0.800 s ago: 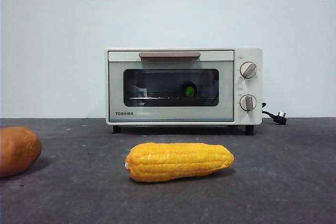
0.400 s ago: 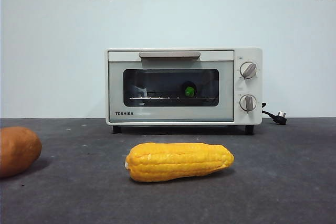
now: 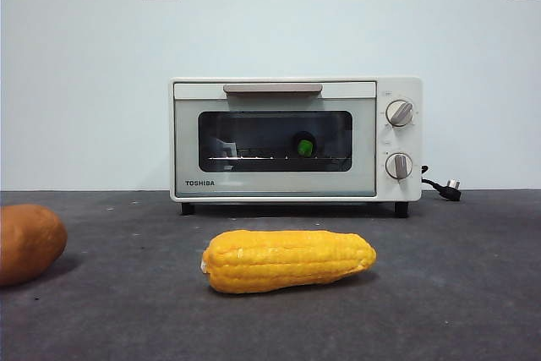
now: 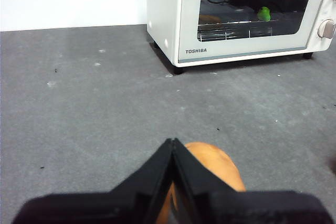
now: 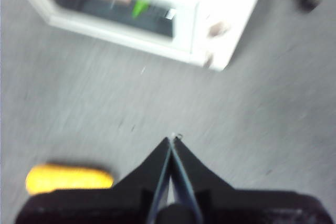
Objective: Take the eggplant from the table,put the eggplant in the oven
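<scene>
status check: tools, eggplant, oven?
Left tool shut, empty, above potato. Right tool shut, empty. Eggplant inside oven, door closed. Corn on table.

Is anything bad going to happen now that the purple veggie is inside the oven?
Maybe small things. The eggplant sits behind the closed oven door, so only its green cap shows clearly; how it lies on the rack is hard to tell. The left gripper, jaws shut, hangs just above the potato and could bump it. The right gripper, jaws shut, is high above the table, so it should not brush the corn.
</scene>
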You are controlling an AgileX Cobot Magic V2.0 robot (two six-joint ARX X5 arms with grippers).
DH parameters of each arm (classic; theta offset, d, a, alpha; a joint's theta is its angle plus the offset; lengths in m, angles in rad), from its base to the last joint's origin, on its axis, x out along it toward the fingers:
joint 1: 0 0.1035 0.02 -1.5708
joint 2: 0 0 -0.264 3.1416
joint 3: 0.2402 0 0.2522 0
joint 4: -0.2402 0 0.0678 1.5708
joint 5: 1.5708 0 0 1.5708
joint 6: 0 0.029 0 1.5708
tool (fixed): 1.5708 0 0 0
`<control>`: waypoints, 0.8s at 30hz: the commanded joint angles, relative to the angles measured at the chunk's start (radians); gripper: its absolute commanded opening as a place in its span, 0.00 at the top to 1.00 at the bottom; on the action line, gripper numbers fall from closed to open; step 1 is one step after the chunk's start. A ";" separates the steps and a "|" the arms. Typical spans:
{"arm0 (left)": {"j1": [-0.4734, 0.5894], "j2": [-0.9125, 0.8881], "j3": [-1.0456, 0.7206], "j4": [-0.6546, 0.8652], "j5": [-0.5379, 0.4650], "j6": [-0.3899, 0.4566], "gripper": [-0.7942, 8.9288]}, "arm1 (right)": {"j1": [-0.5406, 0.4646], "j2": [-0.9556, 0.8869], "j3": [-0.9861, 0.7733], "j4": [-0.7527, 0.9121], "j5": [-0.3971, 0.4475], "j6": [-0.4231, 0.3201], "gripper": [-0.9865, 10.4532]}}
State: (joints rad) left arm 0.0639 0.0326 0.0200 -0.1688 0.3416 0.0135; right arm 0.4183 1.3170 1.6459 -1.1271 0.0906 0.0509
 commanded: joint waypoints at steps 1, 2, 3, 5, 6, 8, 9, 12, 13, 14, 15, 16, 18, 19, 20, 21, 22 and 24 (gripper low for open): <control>0.003 0.001 -0.009 0.010 -0.002 -0.011 0.92 | -0.001 -0.061 0.001 0.030 0.019 -0.011 0.91; 0.003 0.002 -0.009 0.010 -0.002 -0.011 0.92 | -0.002 -0.080 0.001 0.042 0.020 -0.011 0.91; 0.003 0.002 -0.009 0.010 -0.002 -0.011 0.92 | -0.008 -0.103 0.001 0.056 0.022 -0.010 0.91; 0.003 0.002 -0.009 0.010 -0.002 -0.011 0.92 | -0.026 -0.147 0.001 0.076 0.022 -0.010 0.91; 0.003 0.002 -0.009 0.010 -0.002 -0.011 0.92 | -0.039 -0.171 0.001 0.084 0.022 -0.010 0.91; 0.003 0.002 -0.009 0.010 -0.002 -0.011 0.92 | -0.067 -0.214 0.001 0.086 0.022 -0.010 0.91; 0.003 0.002 -0.009 0.010 -0.002 -0.011 0.92 | -0.085 -0.236 0.001 0.085 0.022 -0.010 0.91; 0.003 0.002 -0.009 0.010 -0.002 -0.011 0.92 | -0.145 -0.291 0.001 0.080 0.022 -0.010 0.91; 0.003 0.002 -0.009 0.010 -0.002 -0.011 0.92 | -0.168 -0.308 0.001 0.080 0.022 -0.010 0.91; 0.003 0.002 -0.009 0.010 -0.002 -0.011 0.92 | -0.188 -0.322 0.001 0.080 0.022 -0.010 0.91; 0.003 0.002 -0.009 0.010 -0.002 -0.011 0.92 | -0.210 -0.338 0.001 0.080 0.022 -0.010 0.91; 0.003 0.002 -0.009 0.010 -0.002 -0.011 0.92 | -0.231 -0.351 0.001 0.080 0.022 -0.010 0.91; 0.003 0.002 -0.009 0.010 -0.002 -0.011 0.92 | -0.263 -0.377 0.001 0.080 0.022 -0.011 0.91; 0.003 0.002 -0.009 0.010 -0.002 -0.011 0.92 | -0.282 -0.394 0.001 0.080 0.022 -0.011 0.91; 0.003 0.002 -0.009 0.010 -0.002 -0.011 0.92 | -0.294 -0.407 0.001 0.080 0.021 -0.011 0.91; 0.003 0.002 -0.009 0.010 -0.002 -0.011 0.92 | -0.307 -0.422 0.001 0.079 0.021 -0.011 0.91; 0.003 0.002 -0.009 0.010 -0.002 -0.011 0.92 | -0.317 -0.435 0.000 0.079 0.021 -0.011 0.91; 0.003 0.002 -0.009 0.010 -0.002 -0.011 0.92 | -0.331 -0.457 0.000 0.079 0.020 -0.011 0.91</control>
State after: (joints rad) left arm 0.0639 0.0353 0.0200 -0.1688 0.3416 0.0132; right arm 0.0902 0.8677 1.6459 -1.0538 0.1081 0.0444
